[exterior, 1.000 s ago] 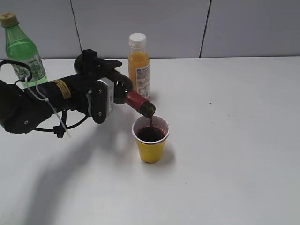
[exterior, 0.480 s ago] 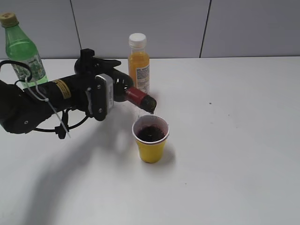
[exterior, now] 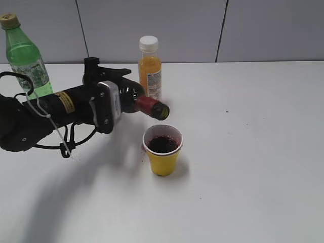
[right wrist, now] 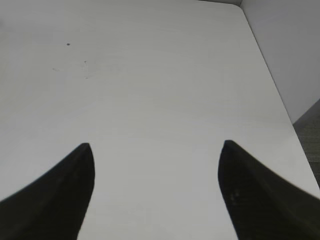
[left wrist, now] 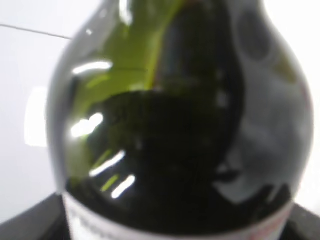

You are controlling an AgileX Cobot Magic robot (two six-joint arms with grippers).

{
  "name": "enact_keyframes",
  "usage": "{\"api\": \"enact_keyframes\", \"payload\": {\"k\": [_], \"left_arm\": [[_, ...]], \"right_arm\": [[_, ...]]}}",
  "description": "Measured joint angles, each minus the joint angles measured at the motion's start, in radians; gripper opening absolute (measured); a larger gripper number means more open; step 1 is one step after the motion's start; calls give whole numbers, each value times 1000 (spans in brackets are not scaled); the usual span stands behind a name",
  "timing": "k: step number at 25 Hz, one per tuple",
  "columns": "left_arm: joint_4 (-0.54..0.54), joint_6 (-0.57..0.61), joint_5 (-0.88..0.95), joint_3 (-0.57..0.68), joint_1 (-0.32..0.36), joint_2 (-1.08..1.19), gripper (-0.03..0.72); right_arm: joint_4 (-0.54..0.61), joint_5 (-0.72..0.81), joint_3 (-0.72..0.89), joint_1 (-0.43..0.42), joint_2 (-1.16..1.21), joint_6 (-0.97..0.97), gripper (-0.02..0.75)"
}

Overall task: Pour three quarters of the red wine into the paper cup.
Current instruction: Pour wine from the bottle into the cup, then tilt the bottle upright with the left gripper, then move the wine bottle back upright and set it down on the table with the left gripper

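My left gripper [exterior: 109, 104] is shut on the dark green wine bottle [exterior: 135, 99] and holds it nearly level, its red-collared mouth [exterior: 161, 111] above and just left of the yellow paper cup [exterior: 163, 150]. No stream falls from the mouth. The cup stands upright with dark red wine [exterior: 162, 144] well up inside it. In the left wrist view the bottle [left wrist: 190, 125] fills the frame, with dark liquid in it. My right gripper [right wrist: 156, 165] is open and empty over bare table; it does not show in the exterior view.
An orange juice bottle [exterior: 150, 68] with a white cap stands just behind the wine bottle's neck. A light green soda bottle [exterior: 25, 58] stands at the back left. The white table [exterior: 253, 152] meets a grey wall behind; its right edge [right wrist: 280, 100] shows in the right wrist view.
The bottle's mouth has risen and tilted back towards level. The stream of wine seen a second ago has stopped. The cup has not moved.
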Motion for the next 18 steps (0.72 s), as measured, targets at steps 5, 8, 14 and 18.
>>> {"api": "enact_keyframes", "payload": {"k": [5,8,14,18], "left_arm": [[1,-123,-15,2,0,0,543],[1,-239,-25,2,0,0,543],[-7,-570,-90,5,0,0,543],[-51,-788,-96,5,0,0,543]], "right_arm": [[0,0,0,0,0,0,583],[0,0,0,0,0,0,583],[0,0,0,0,0,0,583],[0,0,0,0,0,0,583]]}}
